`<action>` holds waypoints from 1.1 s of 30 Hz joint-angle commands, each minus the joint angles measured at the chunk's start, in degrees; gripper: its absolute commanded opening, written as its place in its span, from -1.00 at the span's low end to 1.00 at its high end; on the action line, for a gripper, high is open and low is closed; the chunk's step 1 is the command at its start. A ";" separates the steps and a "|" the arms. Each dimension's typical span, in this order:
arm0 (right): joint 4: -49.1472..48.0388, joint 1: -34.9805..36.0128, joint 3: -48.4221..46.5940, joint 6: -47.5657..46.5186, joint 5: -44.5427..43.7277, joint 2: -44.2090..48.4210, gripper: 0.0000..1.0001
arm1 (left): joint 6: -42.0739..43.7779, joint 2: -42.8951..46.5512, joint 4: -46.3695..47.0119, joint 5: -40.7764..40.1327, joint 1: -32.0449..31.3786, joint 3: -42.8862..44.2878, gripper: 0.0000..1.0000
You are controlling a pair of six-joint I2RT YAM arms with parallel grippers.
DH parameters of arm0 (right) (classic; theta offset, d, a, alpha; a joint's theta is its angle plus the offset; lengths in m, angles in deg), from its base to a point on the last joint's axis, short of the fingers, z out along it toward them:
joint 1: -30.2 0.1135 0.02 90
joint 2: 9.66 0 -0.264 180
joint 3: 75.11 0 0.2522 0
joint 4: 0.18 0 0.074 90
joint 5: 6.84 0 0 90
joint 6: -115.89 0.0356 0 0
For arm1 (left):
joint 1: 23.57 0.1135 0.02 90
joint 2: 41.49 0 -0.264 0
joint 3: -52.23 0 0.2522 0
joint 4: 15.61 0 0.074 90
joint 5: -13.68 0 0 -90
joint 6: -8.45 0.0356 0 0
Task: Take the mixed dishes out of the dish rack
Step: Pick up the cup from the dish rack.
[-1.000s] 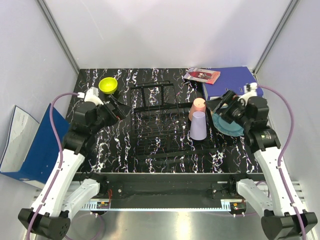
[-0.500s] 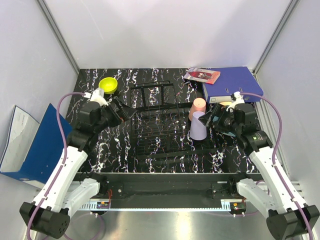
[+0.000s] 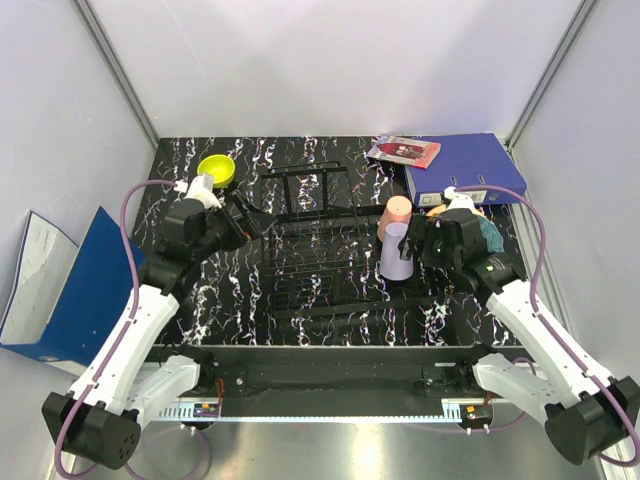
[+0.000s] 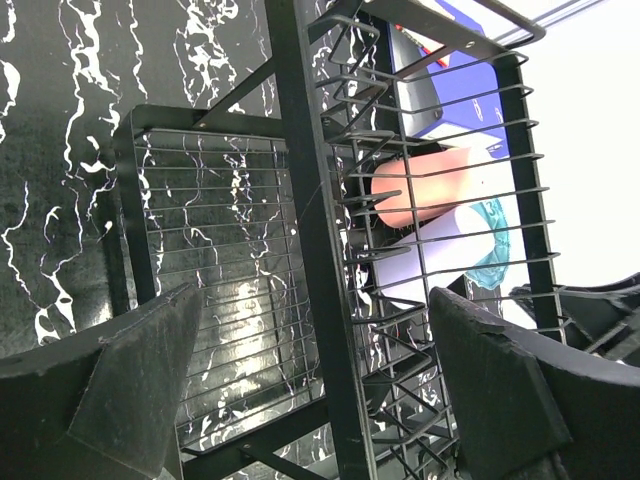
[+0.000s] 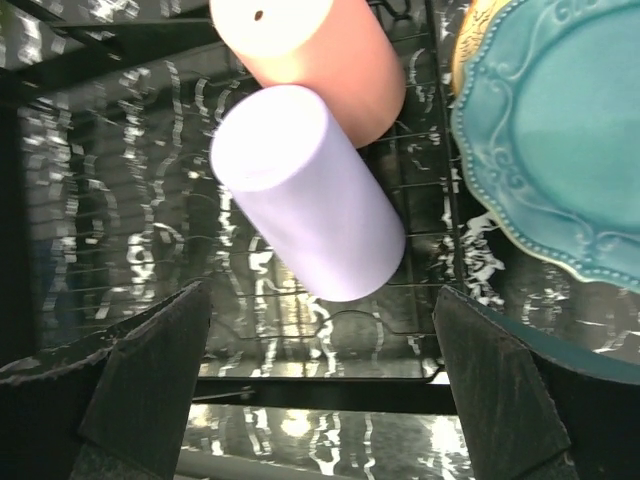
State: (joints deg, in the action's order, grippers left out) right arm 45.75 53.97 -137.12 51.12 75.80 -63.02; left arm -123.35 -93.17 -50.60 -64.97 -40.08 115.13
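The lavender cup [image 3: 396,252] and pink cup [image 3: 397,211] stand at the right end of the dish rack [image 3: 310,255]. Just beside them the right gripper [image 3: 417,243] is wide open and empty. At the rack's left side, the left gripper [image 3: 253,216] is the same.

teal scalloped plate [image 5: 560,140]: cut by right edge | cream-orange plate [image 5: 475,25]: mostly hidden; sliver shows

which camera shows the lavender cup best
Right wrist: the lavender cup fills the centre, unobstructed. Top external shows it small beside the pink cup; left wrist, most of it behind dish rack wires.
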 commanded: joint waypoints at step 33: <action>-12.65 2.51 -7.39 -5.11 -3.02 -23.28 0.74 | 0.41 7.12 3.04 1.48 -0.01 -4.06 0.98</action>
State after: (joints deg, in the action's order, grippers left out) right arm 36.46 56.07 -142.89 46.73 73.62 -87.85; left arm -123.15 -87.21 -50.41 -64.64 -40.08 111.31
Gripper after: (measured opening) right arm 0.921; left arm 0.987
